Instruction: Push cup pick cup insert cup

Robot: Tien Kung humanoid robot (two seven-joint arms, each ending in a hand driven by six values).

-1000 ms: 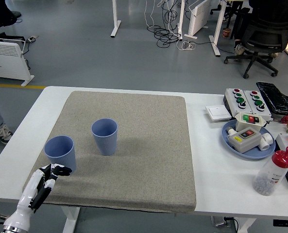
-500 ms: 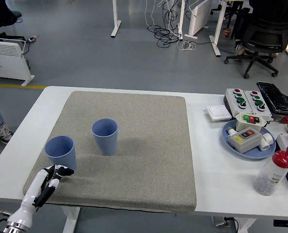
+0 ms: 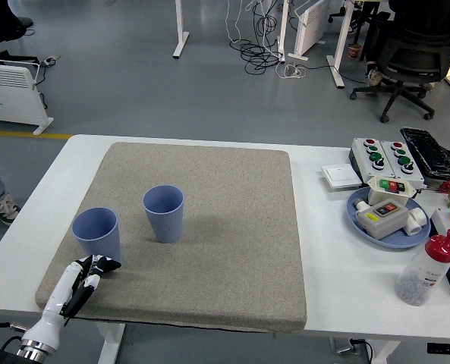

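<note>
1. Reached in low from the near-left corner: left hand [image 3: 88,274], fingers loosely extended and apparently holding nothing, though small and hard to read, tips just below the near cup [image 3: 96,233].
2. Stood upright on the grey mat [image 3: 232,250], just left of the second cup [image 3: 164,213].
3. Looked light, stiff, thin-walled and tippable; best pushed low and gripped mid-wall.

No legible text, labels, brands or numbers on the cups.
</note>
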